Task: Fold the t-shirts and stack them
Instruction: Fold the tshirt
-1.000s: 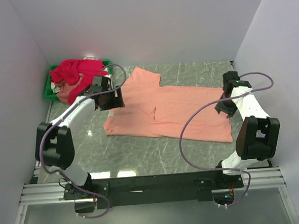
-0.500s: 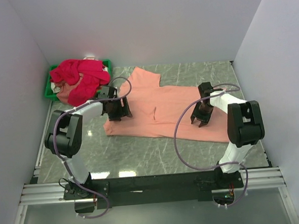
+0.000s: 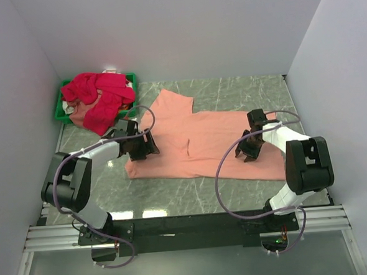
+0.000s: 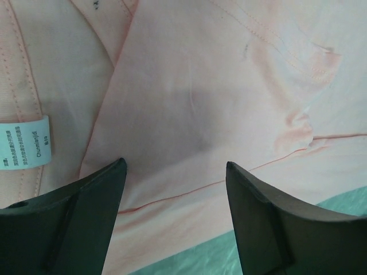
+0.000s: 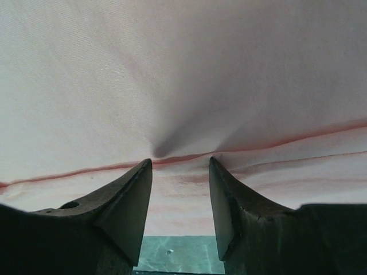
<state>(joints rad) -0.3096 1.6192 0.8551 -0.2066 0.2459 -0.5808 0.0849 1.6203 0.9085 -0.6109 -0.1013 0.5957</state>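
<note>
You are getting only one printed item here: a small white label [image 4: 26, 140] is lying on the salmon-peach t-shirt [image 4: 218, 86] at the left edge of the left wrist view; several lines of fine dark print are running sideways along it, but they are showing too small and blurred for you to read. A few tiny dark marks [image 4: 94, 4] are showing on the cloth at that view's top edge; no word, brand or number is coming through legibly.

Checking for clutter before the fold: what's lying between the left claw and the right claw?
Only the salmon-peach t-shirt, lying flat from left claw to right claw; the top view shows nothing else there.
</note>
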